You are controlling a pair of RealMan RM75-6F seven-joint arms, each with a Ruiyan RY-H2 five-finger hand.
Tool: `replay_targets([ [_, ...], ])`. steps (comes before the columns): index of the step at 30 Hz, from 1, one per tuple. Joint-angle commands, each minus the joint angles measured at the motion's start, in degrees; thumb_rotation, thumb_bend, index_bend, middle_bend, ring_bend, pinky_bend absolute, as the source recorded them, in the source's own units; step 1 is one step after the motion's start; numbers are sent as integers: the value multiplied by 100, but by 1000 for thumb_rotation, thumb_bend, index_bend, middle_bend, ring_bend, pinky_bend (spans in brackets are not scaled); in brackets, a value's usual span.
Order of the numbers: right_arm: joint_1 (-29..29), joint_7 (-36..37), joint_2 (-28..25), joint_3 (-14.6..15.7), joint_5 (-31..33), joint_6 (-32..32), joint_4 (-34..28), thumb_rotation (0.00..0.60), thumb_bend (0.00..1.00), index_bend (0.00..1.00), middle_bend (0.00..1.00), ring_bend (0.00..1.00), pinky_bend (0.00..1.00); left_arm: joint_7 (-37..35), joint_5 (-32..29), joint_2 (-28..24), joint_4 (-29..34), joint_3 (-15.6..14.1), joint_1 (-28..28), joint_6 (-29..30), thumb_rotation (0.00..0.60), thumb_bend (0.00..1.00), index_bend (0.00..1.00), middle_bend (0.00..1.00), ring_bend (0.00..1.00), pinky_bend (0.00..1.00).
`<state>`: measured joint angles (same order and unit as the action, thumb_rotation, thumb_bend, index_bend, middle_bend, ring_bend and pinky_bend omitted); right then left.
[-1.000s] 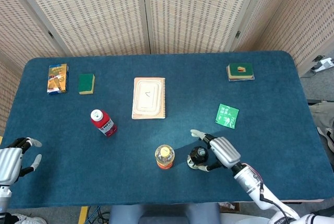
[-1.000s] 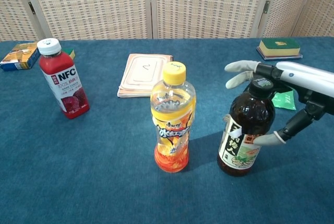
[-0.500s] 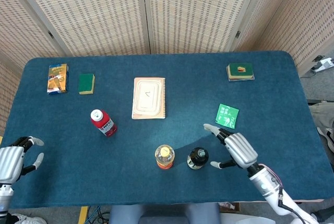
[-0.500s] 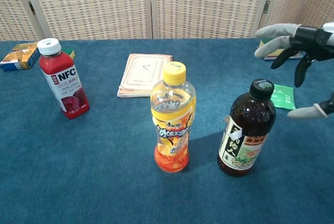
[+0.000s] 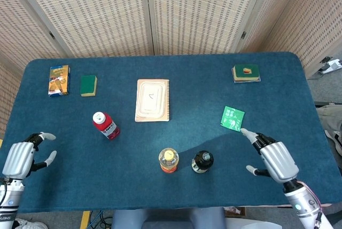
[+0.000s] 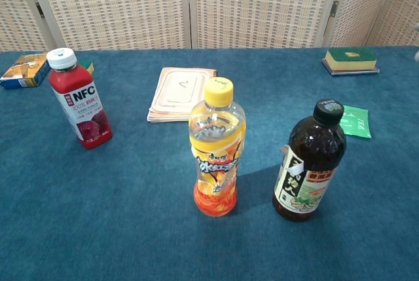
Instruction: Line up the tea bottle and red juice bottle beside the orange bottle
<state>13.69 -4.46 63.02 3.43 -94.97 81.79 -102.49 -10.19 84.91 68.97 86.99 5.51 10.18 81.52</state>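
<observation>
Head view: my right hand [image 5: 277, 159] has let go of the tea bottle [image 5: 202, 161] and pulled back toward the tabletop's right front corner. It's empty now, fingers spread, well clear of the bottle. A second ago it was wrapped around that bottle. My left hand [image 5: 22, 158] has crept in a bit from the left front edge; also empty, fingers apart, touching nothing.

Tea bottle stands upright near the front edge, just right of the orange bottle [image 5: 168, 159], small gap between them, not touching. So the tea half looks done. Red bottle [image 5: 106, 125] sits further back and to the left, well apart from the pair, so that's what's left. Left hand is the nearer one, I'd guess it takes that pick.

From above I see caps on tea and orange, so long axes are vertical. The red bottle shows its cap and side label; it reads as upright seen from an angle.

Notebook [image 5: 152, 100] at tabletop centre, green packet [image 5: 232, 118] right of it, both clear of the line.

Chest view: neither hand in frame now; the right one was still in shot half a second back. Orange bottle [image 6: 217, 149] and tea bottle [image 6: 309, 161] both upright, caps up, labels facing the camera, roughly level with each other along the front edge. Red bottle [image 6: 78, 100] upright at the left, further back, "NFC" label facing front. To finish, it needs to come forward and sit in line with the other two, probably on the orange bottle's left.
</observation>
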Motion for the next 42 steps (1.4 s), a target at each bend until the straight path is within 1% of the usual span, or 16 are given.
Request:
replay_targets([
  [1, -145, -51, -23, 47, 31, 129, 79, 600, 0, 103, 242, 237, 460, -171, -189, 39, 104, 98, 102, -195, 600, 215, 305, 329, 333, 531],
  [3, -220, -37, -19, 56, 16, 209, 114, 600, 0, 110, 244, 237, 460, -345, -311, 37, 154, 151, 175, -364, 600, 195, 274, 296, 324, 527],
  [9, -402, 86, -25, 88, -156, 444, 195, 600, 0, 124, 255, 237, 460, -837, -588, 148, 73, 328, 447, -839, 600, 147, 166, 151, 203, 416],
  [12, -479, 204, -36, 107, -252, 543, 223, 600, 0, 125, 260, 237, 460, -1234, -698, 242, -21, 418, 585, -1075, 600, 140, 128, 113, 168, 378],
  [16, -558, 323, -51, 118, -348, 649, 269, 600, 0, 136, 265, 237, 460, -1488, -805, 371, -163, 495, 725, -1282, 600, 128, 92, 79, 137, 350],
  [22, -638, 486, -110, 130, -494, 759, 250, 600, 0, 149, 274, 237, 460, -1751, -967, 460, -280, 557, 846, -1530, 600, 126, 82, 72, 127, 337],
  [29, -689, 497, -143, 115, -535, 749, 233, 600, 0, 153, 277, 237, 460, -2128, -1086, 502, -393, 599, 926, -1760, 600, 124, 78, 50, 103, 320],
  [34, -705, 513, -157, 93, -555, 726, 222, 600, 0, 155, 280, 237, 460, -2222, -1236, 507, -477, 622, 1018, -2024, 600, 116, 48, 2, 45, 263],
  [37, -718, 524, -166, 81, -572, 728, 216, 600, 0, 161, 284, 237, 460, -2267, -1325, 509, -524, 639, 1090, -2209, 600, 111, 29, 0, 20, 238],
  [42, -740, 549, -191, 76, -630, 741, 199, 600, 0, 163, 288, 237, 460, -2432, -1419, 492, -531, 663, 1210, -2526, 600, 98, 5, 0, 5, 214],
])
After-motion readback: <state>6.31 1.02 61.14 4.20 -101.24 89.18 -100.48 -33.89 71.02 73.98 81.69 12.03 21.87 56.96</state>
